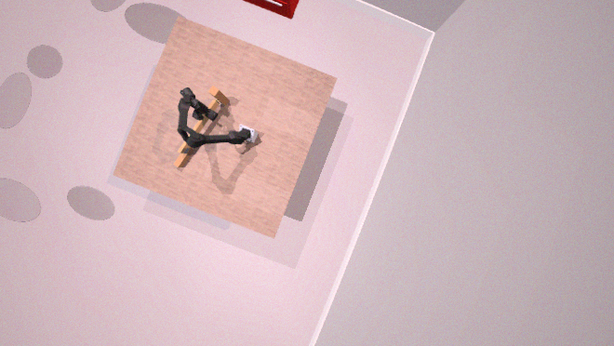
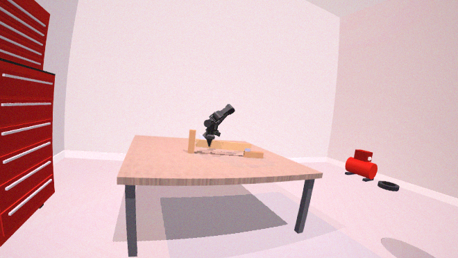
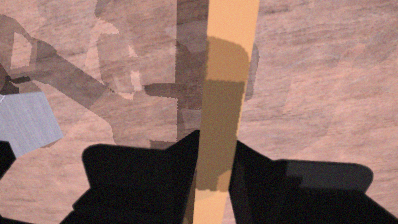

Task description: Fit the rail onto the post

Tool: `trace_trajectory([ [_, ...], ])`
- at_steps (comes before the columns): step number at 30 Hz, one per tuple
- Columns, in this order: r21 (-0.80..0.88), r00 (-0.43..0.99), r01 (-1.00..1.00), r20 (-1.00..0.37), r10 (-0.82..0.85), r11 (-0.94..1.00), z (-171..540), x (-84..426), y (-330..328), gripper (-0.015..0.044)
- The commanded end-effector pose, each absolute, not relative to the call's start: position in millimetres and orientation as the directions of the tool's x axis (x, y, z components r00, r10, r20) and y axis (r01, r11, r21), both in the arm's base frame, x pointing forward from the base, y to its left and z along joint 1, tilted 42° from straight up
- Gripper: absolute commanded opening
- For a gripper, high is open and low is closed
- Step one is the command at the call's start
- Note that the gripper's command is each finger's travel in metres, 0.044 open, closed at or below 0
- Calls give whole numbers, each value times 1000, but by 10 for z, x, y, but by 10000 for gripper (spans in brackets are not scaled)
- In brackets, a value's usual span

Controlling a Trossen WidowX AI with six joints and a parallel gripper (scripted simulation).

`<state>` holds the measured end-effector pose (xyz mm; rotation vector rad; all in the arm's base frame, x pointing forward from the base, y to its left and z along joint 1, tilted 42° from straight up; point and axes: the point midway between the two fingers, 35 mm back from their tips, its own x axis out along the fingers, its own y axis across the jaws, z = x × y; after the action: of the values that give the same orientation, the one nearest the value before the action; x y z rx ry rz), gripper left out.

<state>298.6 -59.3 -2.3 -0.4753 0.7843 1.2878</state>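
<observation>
wood-topped table (image 1: 260, 186) (image 2: 215, 170), pale walls (image 2: 201, 69), red drawer cabinet (image 2: 28, 114); pincer (image 1: 215, 116) (image 2: 209, 145) (image 3: 209, 135) clamped on rail (image 1: 201, 125) (image 2: 229, 145) (image 3: 222, 115)

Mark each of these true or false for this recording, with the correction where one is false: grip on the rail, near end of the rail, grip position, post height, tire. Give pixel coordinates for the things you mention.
1. The end effector (image 1: 210, 114) (image 2: 209, 144) (image 3: 209, 135) is closed on the rail (image 1: 201, 125) (image 2: 229, 144) (image 3: 231, 25). True.
2. The rail's near end lies on the table (image 1: 260, 186) (image 2: 208, 168) (image 3: 325, 125). False: it is held up off it.
3. The grip is nearer the footboard block (image 1: 180, 161) (image 2: 255, 155) than the post (image 1: 221, 97) (image 2: 191, 141). False: it is nearer the post.
4. The post stands taller than the footboard block. True.
5. The black tire (image 2: 388, 186) hangs on the wall. False: it lies on the floor.
</observation>
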Motion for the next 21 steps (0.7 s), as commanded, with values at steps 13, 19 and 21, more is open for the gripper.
trace_trajectory([
  [13,110,79,-964,-750,657,241,-32,2968,-646,0],
  [19,110,79,-964,-750,657,241,-26,2968,-650,0],
  [21,110,79,-964,-750,657,241,-25,2967,-651,0],
])
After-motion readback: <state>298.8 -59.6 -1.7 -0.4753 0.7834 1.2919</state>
